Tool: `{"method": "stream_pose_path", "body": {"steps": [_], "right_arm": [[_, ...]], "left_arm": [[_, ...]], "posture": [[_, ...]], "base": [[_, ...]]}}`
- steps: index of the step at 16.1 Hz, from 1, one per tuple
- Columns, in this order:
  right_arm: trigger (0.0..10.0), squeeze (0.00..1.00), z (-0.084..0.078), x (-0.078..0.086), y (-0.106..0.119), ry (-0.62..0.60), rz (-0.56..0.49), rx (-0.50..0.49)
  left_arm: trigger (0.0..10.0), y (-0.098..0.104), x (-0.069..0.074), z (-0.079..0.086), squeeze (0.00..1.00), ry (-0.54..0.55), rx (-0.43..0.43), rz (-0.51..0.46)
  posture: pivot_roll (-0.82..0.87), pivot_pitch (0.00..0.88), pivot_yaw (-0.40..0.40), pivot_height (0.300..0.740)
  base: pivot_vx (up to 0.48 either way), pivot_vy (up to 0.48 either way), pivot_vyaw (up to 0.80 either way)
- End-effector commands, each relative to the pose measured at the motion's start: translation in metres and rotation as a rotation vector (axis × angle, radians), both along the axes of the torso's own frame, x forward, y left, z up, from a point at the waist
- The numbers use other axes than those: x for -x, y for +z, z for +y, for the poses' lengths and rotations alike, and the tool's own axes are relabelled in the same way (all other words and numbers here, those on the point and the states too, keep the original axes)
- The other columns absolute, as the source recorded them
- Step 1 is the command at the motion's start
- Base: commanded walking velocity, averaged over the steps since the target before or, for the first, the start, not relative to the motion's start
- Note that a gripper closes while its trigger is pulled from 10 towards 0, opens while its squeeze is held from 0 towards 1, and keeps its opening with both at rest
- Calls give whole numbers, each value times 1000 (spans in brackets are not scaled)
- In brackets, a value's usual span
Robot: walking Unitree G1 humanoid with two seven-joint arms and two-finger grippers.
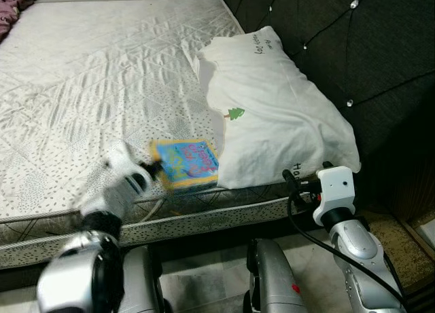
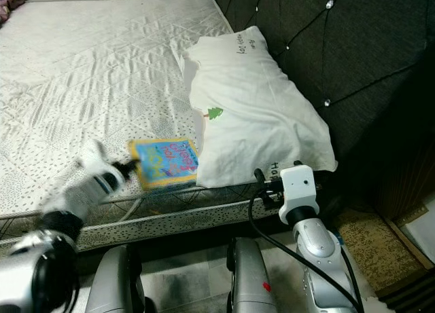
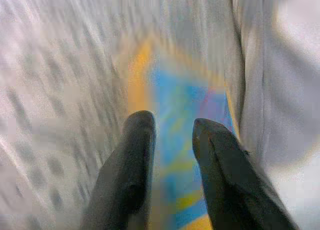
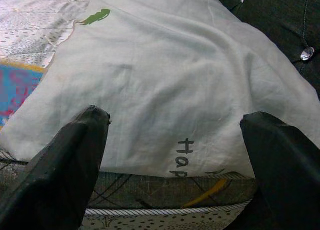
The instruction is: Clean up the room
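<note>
A bare mattress [image 1: 102,82] with a quilted, speckled white cover takes up most of the left and centre of the left eye view, its piped front edge running across the lower part of the frame. A dark tufted headboard [image 1: 353,48] with shiny buttons fills the upper right. A white pillow [image 1: 275,113] lies on the mattress against the headboard, right of centre; it bears a small green tree print and handwritten lettering at its top and bottom ends. A bit of pink cloth [image 1: 8,11] sits at the far upper left corner of the mattress.

A children's book [image 1: 185,163] with a blue cover and yellow border lies flat near the front edge of the mattress, just below the middle of the frame, its right side touching or slipping under the lower left edge of the pillow.

The left gripper [image 1: 155,168] is blurred, at the lower left of centre, right at the book's left edge. In the left wrist view its 2 black fingers [image 3: 130,165] stand a little apart with the blue and yellow cover between and beyond them; whether they touch the book cannot be told.

The right gripper [image 4: 175,140] hangs at the lower right of the left eye view, just in front of the mattress edge below the pillow's bottom end. Its fingers [image 4: 60,165] are spread wide and hold nothing.
</note>
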State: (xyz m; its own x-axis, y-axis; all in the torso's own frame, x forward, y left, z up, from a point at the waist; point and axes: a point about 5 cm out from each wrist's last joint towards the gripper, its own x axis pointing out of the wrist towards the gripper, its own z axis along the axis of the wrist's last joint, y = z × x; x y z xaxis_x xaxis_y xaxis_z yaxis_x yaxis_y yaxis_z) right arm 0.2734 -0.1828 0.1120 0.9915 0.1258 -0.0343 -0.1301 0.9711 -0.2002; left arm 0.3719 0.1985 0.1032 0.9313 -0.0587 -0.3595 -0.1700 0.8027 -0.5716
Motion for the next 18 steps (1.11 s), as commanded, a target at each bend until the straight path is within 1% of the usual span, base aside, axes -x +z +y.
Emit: {"method": "stream_pose_path", "body": {"steps": [1, 2, 3, 4, 5, 6, 7, 8, 9, 10, 11, 12, 14, 15, 16, 18], "right_arm": [[10000, 0, 0, 0, 4, 1, -12, 10], [10000, 0, 0, -1, 4, 1, -12, 11], [10000, 0, 0, -1, 3, 1, -13, 13], [10000, 0, 0, -1, 3, 1, -12, 13], [10000, 0, 1, -1, 3, 2, -12, 14], [10000, 0, 2, -2, 2, 4, -13, 13], [10000, 0, 2, -2, 2, 6, -13, 12], [10000, 0, 3, -3, 2, 8, -13, 11], [10000, 0, 5, -4, 2, 10, -14, 9], [10000, 0, 6, -4, 2, 12, -14, 8], [10000, 0, 8, -5, 2, 17, -17, 6], [10000, 0, 9, -6, 3, 21, -21, 5], [10000, 0, 10, -6, 5, 21, -27, 2], [10000, 0, 10, -6, 5, 21, -29, 1], [10000, 0, 11, -7, 5, 20, -30, -13], [10000, 0, 14, -7, 5, 24, -31, -18]], "left_arm": [[10000, 13, -4, 18, 1000, 99, -44, -60], [10000, 19, -5, 27, 1000, 142, -76, -89], [10000, 24, -5, 36, 1000, 176, -127, -113], [10000, 25, -5, 40, 1000, 180, -162, -108], [10000, 23, -5, 40, 1000, 178, -178, -97], [10000, 21, -5, 33, 1000, 149, -227, -110], [10000, 21, -6, 24, 1000, 112, -260, -126], [10000, 17, -7, 1, 1000, 30, -269, -152], [10000, 13, -7, -17, 1000, -45, -270, -162], [10000, 9, -5, -30, 1000, -101, -269, -165], [10000, 1, -1, -53, 1000, -204, -268, -162], [10000, -11, 7, -78, 1000, -311, -285, -144], [10000, -25, 18, -97, 1000, -399, -324, -121], [10000, -30, 23, -100, 1000, -421, -337, -110], [10000, -47, 35, -105, 1000, -472, -361, -50], [10000, -60, 47, -104, 1000, -502, -380, 16]], "posture": [[-171, 99, -20, 536], [-171, 98, -21, 536], [-169, 97, -21, 536], [-167, 96, -21, 536], [-164, 96, -21, 536], [-164, 96, -21, 536], [-164, 96, -21, 536], [-151, 93, -23, 536], [-149, 94, -23, 536], [-145, 94, -24, 536], [-144, 94, -23, 536], [-144, 95, -20, 536], [-143, 96, -17, 536], [-141, 98, -12, 536], [-139, 100, -10, 536], [-134, 104, -9, 536]], "base": [[0, 0, 0], [0, 0, 0], [0, 0, 0], [0, 0, 0], [0, 0, 0], [0, 0, 0], [0, 0, 0], [0, 0, 0], [0, 0, 0], [0, 0, 0], [0, 0, 0], [0, 0, 0], [0, 0, 0], [0, 0, 0], [0, 0, 0], [0, 0, 0]]}}
